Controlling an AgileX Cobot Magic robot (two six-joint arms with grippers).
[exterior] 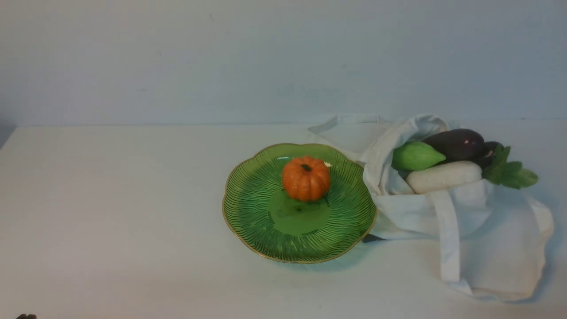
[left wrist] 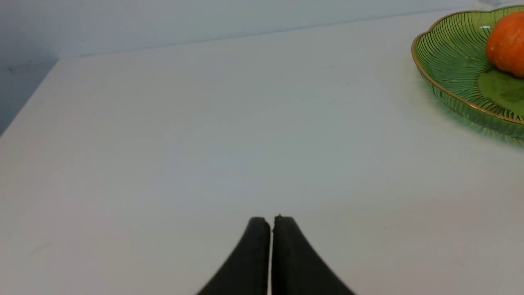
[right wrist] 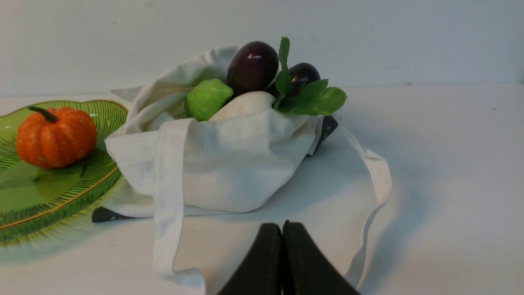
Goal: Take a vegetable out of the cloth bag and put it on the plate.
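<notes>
The orange pumpkin sits upright on the green gold-rimmed plate in the middle of the table; both also show in the right wrist view, pumpkin and plate, and at the edge of the left wrist view, pumpkin and plate. The white cloth bag lies right of the plate, touching its rim, mouth open. My left gripper is shut and empty, well left of the plate. My right gripper is shut and empty, just in front of the bag.
The bag holds a dark purple eggplant, a long white radish, a green vegetable and leafy greens. A long strap hangs down the bag's front. The table ends at a wall behind.
</notes>
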